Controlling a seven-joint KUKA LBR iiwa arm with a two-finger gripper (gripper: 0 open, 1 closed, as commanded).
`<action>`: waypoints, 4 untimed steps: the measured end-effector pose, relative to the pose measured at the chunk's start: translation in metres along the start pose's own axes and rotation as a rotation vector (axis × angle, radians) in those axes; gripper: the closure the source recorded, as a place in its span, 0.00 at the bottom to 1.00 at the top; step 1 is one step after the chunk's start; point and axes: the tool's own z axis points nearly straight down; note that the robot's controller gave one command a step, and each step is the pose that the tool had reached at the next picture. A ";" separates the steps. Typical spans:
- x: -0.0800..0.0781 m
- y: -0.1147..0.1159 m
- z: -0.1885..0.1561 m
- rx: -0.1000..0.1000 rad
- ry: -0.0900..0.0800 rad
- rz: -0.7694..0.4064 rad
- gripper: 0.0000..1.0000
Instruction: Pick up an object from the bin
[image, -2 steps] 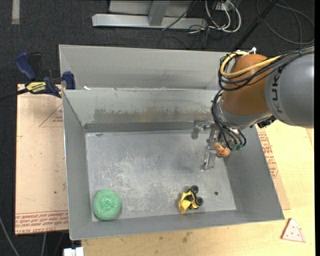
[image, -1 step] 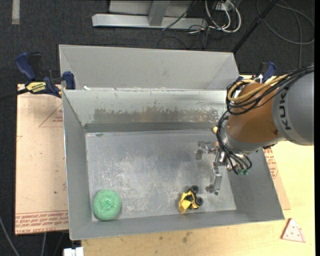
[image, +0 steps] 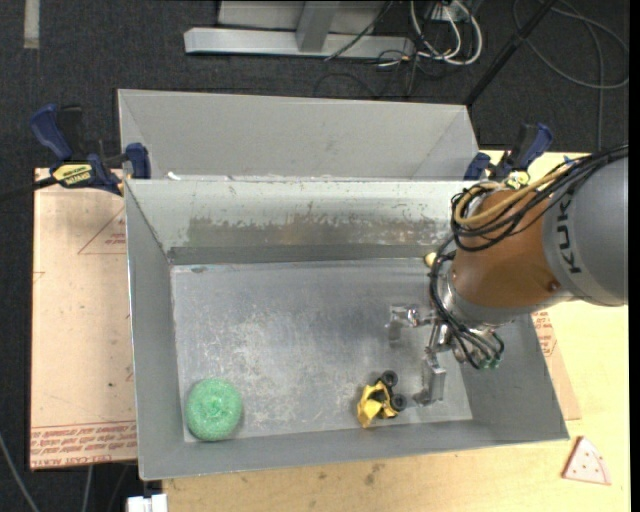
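The grey metal bin (image: 280, 320) is the biggest thing here. It is a rectangular tray with sloping sheet walls, and its flat floor is scuffed and dull, with a rough streaky band along the foot of the far wall.

My arm (image: 600, 235) comes in over the right rim. It is a thick, smooth grey cylinder that runs into a rounded orange cover (image: 500, 265) at the wrist. A bundle of black and yellow cables (image: 478, 205) loops across the top of the cover, and more thin wires hang under it.

Below the wrist my gripper (image: 418, 352) sits low in the right half of the bin, close to the near wall. Its 2 slim metal fingers (image: 434, 385) stand apart, with bare floor between them. 1 points toward the middle of the bin and the other toward the near wall.

A green ball (image: 213, 408), round with a fuzzy, sponge-like surface, lies in the near left corner, well apart from my gripper.

Smallest is a crumpled yellow piece (image: 376, 402) with small black round parts on its right side. It lies on the floor by the near wall, just beside my nearer finger on its left, and I cannot tell whether they touch
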 end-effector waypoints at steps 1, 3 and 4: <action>-0.003 0.014 0.007 0.001 -0.011 0.025 0.00; 0.025 0.042 0.013 0.002 -0.013 -0.243 0.00; 0.036 0.075 0.013 0.007 -0.024 -0.298 1.00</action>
